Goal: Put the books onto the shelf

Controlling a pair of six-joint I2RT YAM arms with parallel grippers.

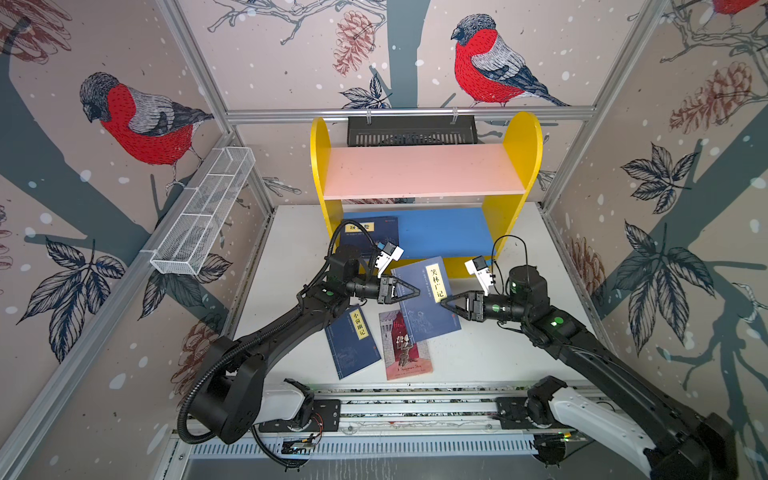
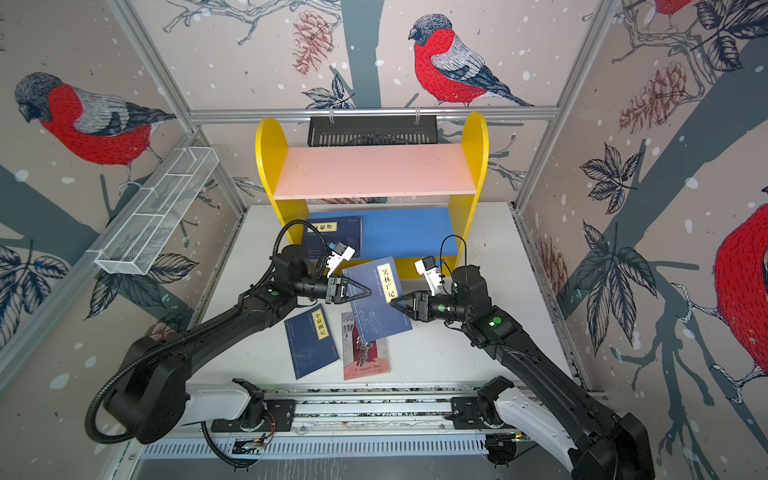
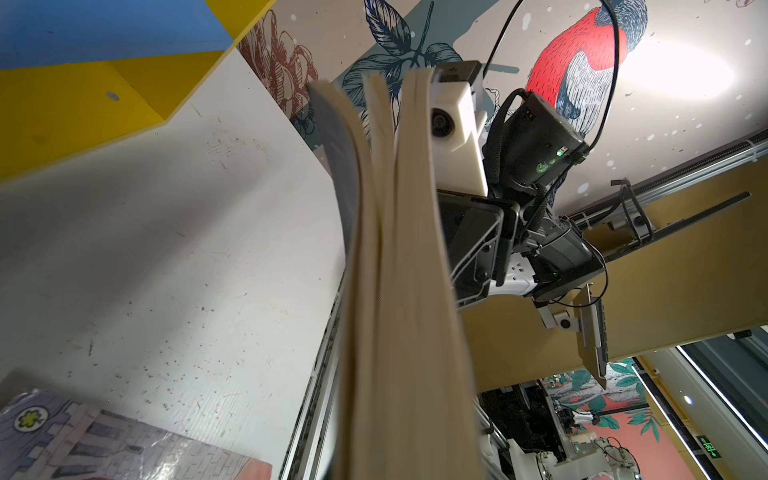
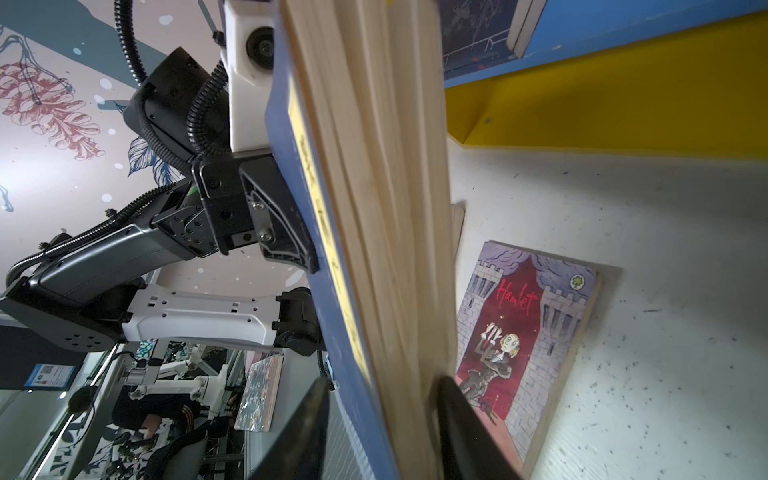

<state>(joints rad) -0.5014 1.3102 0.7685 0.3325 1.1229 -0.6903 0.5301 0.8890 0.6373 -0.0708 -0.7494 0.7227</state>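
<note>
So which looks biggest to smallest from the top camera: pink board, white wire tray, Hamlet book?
1. pink board
2. white wire tray
3. Hamlet book, partly hidden by the lifted blue book

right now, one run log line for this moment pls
phase: handover | dark navy paperback with yellow label: raised | left fingers: shut on it | right fingers: open astride it | blue lower shelf board: one navy book
</note>
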